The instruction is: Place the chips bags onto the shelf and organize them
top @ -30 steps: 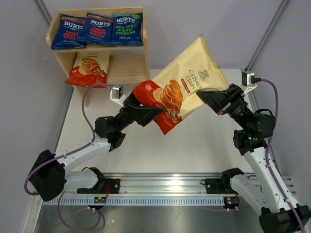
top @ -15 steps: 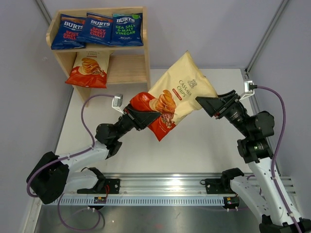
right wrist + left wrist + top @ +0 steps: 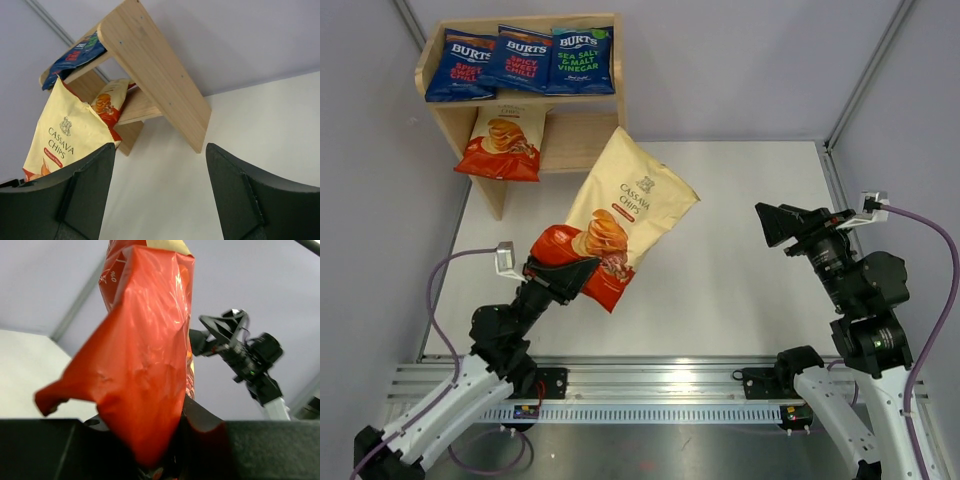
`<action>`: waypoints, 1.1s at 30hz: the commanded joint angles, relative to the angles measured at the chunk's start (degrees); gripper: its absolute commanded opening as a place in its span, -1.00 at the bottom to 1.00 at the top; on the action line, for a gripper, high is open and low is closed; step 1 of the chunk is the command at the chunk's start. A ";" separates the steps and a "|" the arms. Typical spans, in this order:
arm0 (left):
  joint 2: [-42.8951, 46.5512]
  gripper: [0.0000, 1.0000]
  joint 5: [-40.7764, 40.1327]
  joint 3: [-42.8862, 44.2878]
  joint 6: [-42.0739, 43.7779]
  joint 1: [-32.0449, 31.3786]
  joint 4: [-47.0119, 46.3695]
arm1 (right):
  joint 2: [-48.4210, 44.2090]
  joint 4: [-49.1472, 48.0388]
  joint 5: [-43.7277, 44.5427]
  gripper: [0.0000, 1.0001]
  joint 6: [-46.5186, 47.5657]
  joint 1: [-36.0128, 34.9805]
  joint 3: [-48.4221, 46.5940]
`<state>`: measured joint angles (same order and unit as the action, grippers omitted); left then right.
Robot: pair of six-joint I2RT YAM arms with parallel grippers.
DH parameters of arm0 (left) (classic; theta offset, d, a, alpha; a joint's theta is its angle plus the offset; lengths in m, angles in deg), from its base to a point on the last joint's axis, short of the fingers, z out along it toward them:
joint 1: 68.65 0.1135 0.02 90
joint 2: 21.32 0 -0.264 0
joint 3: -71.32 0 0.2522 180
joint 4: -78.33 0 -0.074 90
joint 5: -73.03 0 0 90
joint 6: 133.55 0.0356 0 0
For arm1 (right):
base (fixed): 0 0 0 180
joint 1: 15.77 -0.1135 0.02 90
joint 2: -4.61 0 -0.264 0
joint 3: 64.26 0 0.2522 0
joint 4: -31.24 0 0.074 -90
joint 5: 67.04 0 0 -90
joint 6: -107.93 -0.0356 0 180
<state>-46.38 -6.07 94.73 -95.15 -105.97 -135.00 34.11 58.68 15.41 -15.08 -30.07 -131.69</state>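
A large cream chips bag (image 3: 625, 205) with a red-orange bottom hangs in the air over the table, tilted up to the right. My left gripper (image 3: 565, 275) is shut on its red bottom corner (image 3: 145, 390). Off to the right, well clear of the bag, my right gripper (image 3: 772, 222) stands open and holds nothing. The wooden shelf (image 3: 605, 135) stands at the back left. Three dark blue bags (image 3: 525, 60) lie on its top tier. A second cream bag (image 3: 503, 140) leans on its lower tier. The right wrist view shows the shelf (image 3: 160, 85) and the held bag (image 3: 65, 132).
The white table (image 3: 740, 260) runs from the shelf to the right wall. A metal rail (image 3: 660, 385) with both arm bases lies along the near edge. Grey walls close in on the left, back and right.
My right gripper has let go of the cream bag's top, opened and drawn back to the right. My left arm has pulled back toward the near left with the bag in its grip.
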 commanded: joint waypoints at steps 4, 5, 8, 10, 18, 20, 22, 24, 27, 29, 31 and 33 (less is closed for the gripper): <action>15.90 -0.85 -22.92 7.92 4.84 0.23 40.56 | 0.56 1.98 5.01 0.61 1.91 -0.02 0.49; 16.35 -0.84 -25.11 8.80 4.92 0.23 42.85 | 0.65 1.54 4.92 0.61 1.64 -0.02 0.67; 15.92 -0.84 -27.58 12.05 5.10 0.23 49.35 | 0.21 1.01 5.61 0.61 1.38 -0.02 1.37; 15.48 -0.84 -29.17 12.67 5.10 0.23 51.39 | 0.21 0.83 6.06 0.61 1.20 -0.02 1.55; 14.52 -0.85 -33.48 12.32 7.47 0.23 45.70 | -0.32 1.53 5.71 0.62 1.46 -0.02 0.94; 13.64 -0.85 -34.36 13.02 8.17 0.23 44.02 | -0.84 1.53 5.71 0.62 1.46 -0.02 0.94; 12.58 -0.85 -35.33 13.64 9.05 0.23 42.18 | -0.93 1.71 5.53 0.62 1.29 -0.02 0.67; 11.44 -0.85 -37.61 15.65 9.84 0.23 41.81 | -0.93 2.15 5.36 0.62 1.29 -0.02 0.06; 8.28 -0.86 -38.58 17.24 10.54 0.32 39.37 | -1.19 2.32 4.74 0.62 0.94 -0.02 -0.21; 6.17 -0.85 -38.76 17.51 10.37 0.49 36.21 | -1.46 1.97 4.39 0.61 0.59 -0.02 -0.12; 4.15 -0.85 -39.11 18.82 10.37 0.76 34.62 | -1.46 2.06 3.86 0.62 0.32 -0.02 -0.12; -0.06 -0.85 -38.67 19.88 9.85 2.33 32.33 | -1.72 1.80 3.25 0.63 0.15 -0.02 -0.12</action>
<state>-42.78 -42.31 110.24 -85.57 -105.25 -92.01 32.99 61.45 19.24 -14.75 -30.07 -130.09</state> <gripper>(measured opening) 0.281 0.809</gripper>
